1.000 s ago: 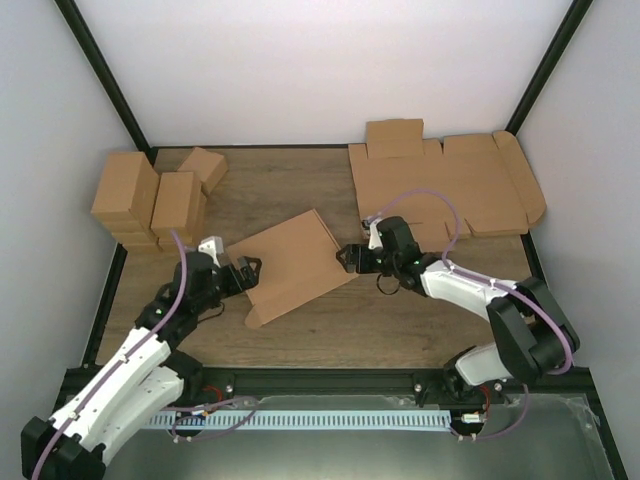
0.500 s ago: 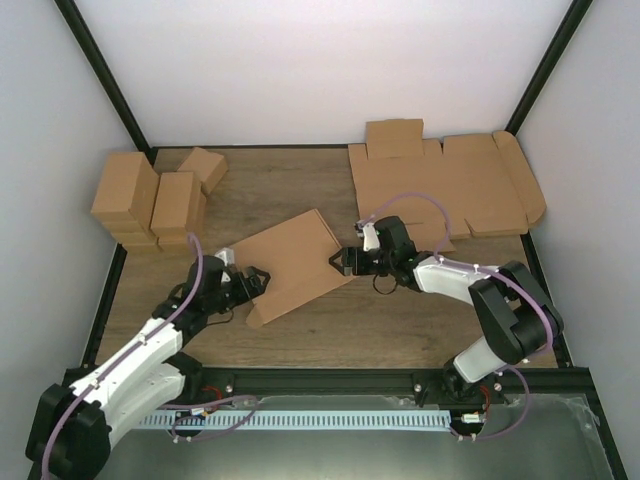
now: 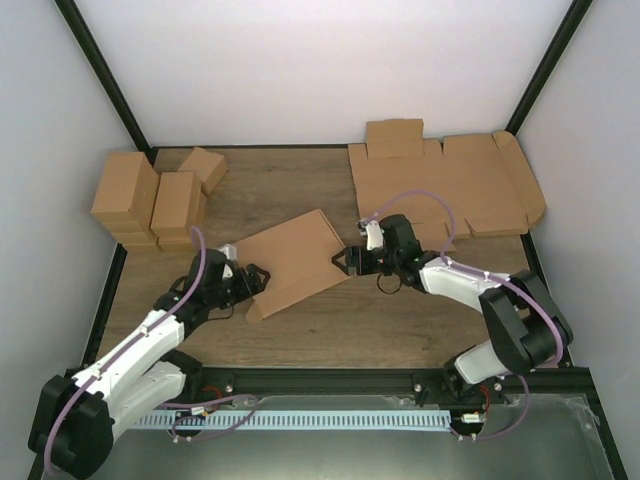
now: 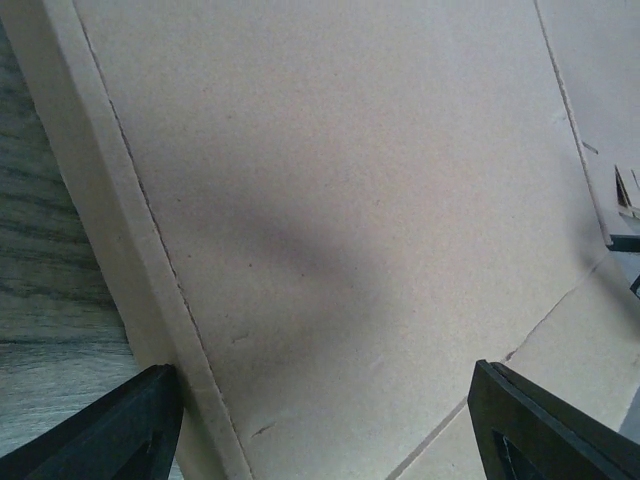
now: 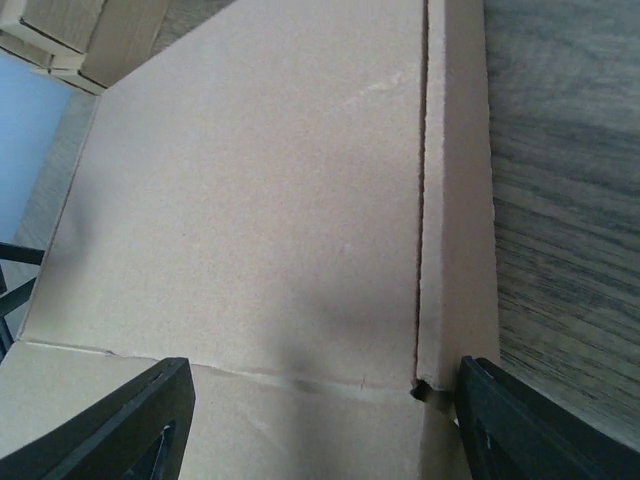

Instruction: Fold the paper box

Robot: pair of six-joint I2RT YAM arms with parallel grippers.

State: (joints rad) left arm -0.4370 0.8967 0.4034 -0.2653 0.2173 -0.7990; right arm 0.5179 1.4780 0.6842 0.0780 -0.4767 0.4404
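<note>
**Box flanked, nothing clamped**

The paper box [image 3: 295, 258] is found lying skewed at the middle of the table [image 3: 330, 335]. It is bracketed end to end by the left gripper [image 3: 252, 277] and the right gripper [image 3: 343, 260], jaws apart. Probably its edge strips are to be folded up.

Left arm [image 3: 128, 352] and right arm [image 3: 462, 283] are both wearing white rounded link shells broken up by chunky black joint housings, with bigger black blocks sitting at the bases. A lilac cable [image 3: 200, 245] is running along the left arm, a second lilac cable [image 3: 420, 193] is arching over the right arm, and a small white block [image 3: 372, 236] is showing at the right wrist. Left tool [image 3: 258, 276] and right tool [image 3: 343, 262] are showing all black, and in the wrist views the fingers [image 4: 110, 435] are reading as flat matte black wedges with bevelled edges.
</note>
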